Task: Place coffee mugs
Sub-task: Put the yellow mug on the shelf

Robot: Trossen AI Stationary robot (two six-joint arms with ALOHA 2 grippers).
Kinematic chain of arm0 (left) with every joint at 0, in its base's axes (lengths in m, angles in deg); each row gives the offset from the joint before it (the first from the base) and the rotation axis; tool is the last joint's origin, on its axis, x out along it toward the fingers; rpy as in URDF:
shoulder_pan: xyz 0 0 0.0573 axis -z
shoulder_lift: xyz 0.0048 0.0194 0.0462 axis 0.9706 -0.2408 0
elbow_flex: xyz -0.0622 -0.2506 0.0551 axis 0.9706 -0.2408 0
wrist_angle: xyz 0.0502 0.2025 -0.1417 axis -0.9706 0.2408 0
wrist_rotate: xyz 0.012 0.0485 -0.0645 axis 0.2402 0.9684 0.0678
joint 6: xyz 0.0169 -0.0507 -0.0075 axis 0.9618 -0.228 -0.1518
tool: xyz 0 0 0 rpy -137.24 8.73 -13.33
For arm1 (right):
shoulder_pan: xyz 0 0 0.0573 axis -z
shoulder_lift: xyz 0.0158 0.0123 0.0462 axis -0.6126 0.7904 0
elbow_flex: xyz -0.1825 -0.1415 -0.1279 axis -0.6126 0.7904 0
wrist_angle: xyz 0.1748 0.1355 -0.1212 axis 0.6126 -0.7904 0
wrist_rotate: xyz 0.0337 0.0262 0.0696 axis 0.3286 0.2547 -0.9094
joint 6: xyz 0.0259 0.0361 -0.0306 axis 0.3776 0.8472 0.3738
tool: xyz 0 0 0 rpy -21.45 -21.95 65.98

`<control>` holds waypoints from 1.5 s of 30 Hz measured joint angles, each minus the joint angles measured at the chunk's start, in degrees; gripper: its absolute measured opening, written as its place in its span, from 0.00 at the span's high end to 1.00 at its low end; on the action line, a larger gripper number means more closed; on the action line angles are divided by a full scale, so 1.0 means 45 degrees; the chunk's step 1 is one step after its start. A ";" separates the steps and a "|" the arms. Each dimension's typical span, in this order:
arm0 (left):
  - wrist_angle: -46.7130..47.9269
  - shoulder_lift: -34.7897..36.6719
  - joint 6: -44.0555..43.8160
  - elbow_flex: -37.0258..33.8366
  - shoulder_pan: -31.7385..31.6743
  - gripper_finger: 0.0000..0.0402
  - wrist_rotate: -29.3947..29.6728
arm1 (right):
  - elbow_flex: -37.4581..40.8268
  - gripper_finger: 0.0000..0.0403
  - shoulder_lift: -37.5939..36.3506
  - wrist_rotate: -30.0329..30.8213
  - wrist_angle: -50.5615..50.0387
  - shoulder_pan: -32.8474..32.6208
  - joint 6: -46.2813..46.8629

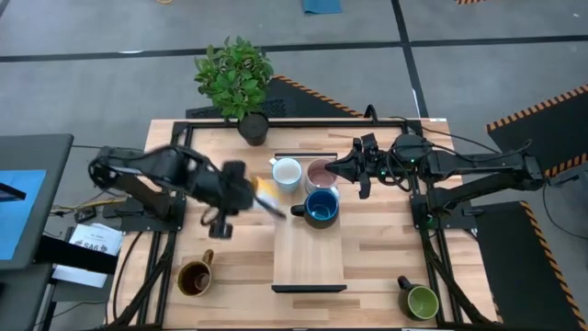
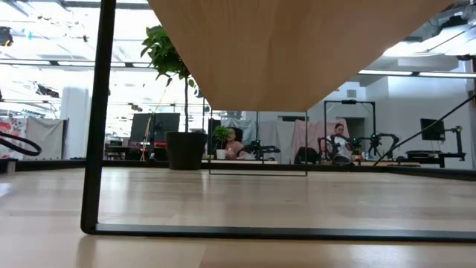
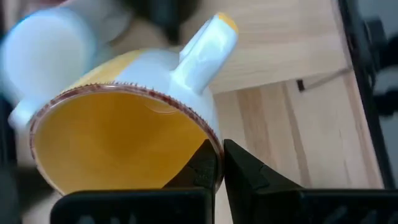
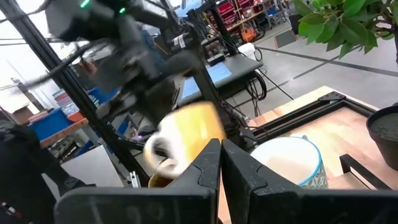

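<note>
Three mugs — white (image 1: 288, 173), mauve (image 1: 320, 172), dark blue (image 1: 322, 207) — cluster on the pale wooden shelf (image 1: 310, 262), glossy and round. At 8 o'clock sits the brown mug (image 1: 194, 277); at 4 o'clock the green (image 1: 421, 302). The left wrist view shows the left gripper (image 3: 221, 168) clamped on the orange mug's (image 3: 124, 137) speckled rim — held above the table. The right gripper (image 4: 221, 158) hovers by the mauve mug, fingers nearly together.

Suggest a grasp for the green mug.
Pinch the green mug by its rim from straight above, one of the jaws inside, one outside, on the wall opposite the handle. It stands upright, mouth up, handle toward the middle of the table. The right gripper is nearer; the left gripper holds the orange mug.
</note>
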 joint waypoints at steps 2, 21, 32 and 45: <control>-0.0008 -0.0608 0.0654 0.0259 0.0295 1.00 -0.0020 | 0.0000 0.90 0.0002 0.0000 0.0002 0.0000 0.0000; -0.0236 -0.2569 0.3908 0.0368 0.0207 1.00 0.0016 | 0.0000 0.90 -0.0002 -0.0005 -0.0156 0.0000 0.0003; -0.0591 -0.2569 0.4563 0.0368 -0.0109 0.97 0.0598 | 0.0000 0.90 -0.0002 -0.0005 -0.0191 0.0000 0.0001; -0.0608 -0.2569 0.4996 0.0368 -0.0109 0.96 0.0542 | 0.0000 0.90 -0.0002 -0.0005 -0.0187 0.0000 0.0000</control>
